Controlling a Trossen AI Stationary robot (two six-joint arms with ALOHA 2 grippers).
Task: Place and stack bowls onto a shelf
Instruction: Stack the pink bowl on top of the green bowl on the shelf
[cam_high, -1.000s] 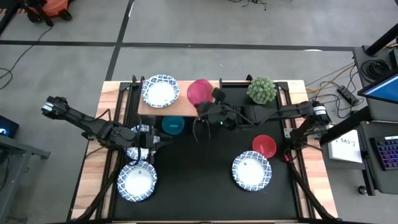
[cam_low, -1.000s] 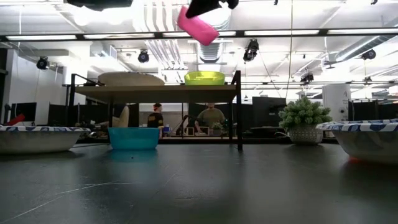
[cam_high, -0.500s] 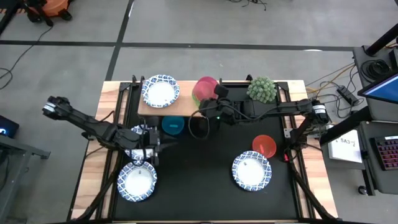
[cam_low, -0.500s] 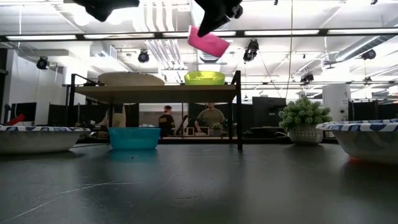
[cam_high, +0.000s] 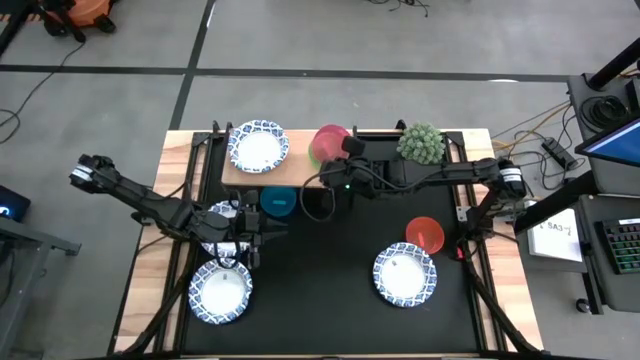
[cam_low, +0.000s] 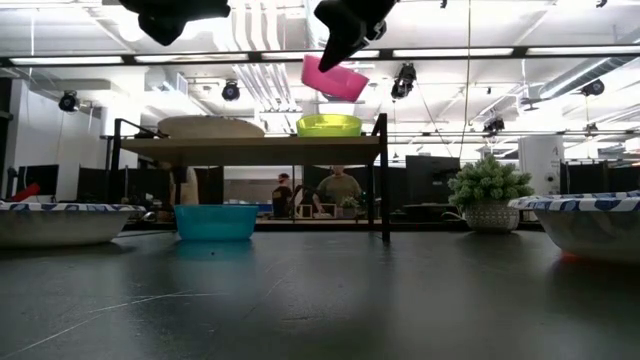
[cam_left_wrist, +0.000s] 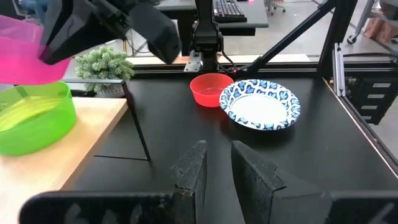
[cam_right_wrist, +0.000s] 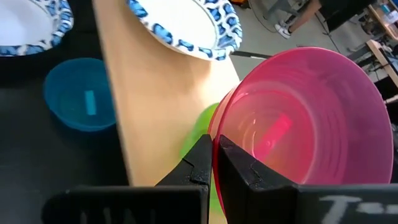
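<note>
Over the shelf (cam_high: 300, 172), seen from above, my right fingers (cam_high: 338, 168) pinch the magenta bowl's (cam_high: 328, 141) rim, the bowl hanging above the green bowl (cam_high: 314, 158); a patterned bowl (cam_high: 258, 147) sits on the shelf's other end.

At surface level, the magenta bowl (cam_low: 334, 78) hangs tilted above the green bowl (cam_low: 329, 124), apart from it; the teal bowl (cam_low: 215, 221) stands in front of the shelf (cam_low: 250, 146).

From my left wrist, my left fingers (cam_left_wrist: 214, 168) stand slightly parted, holding nothing, above the black surface (cam_left_wrist: 311, 155).

From my right wrist, fingers clamp the magenta rim.
</note>
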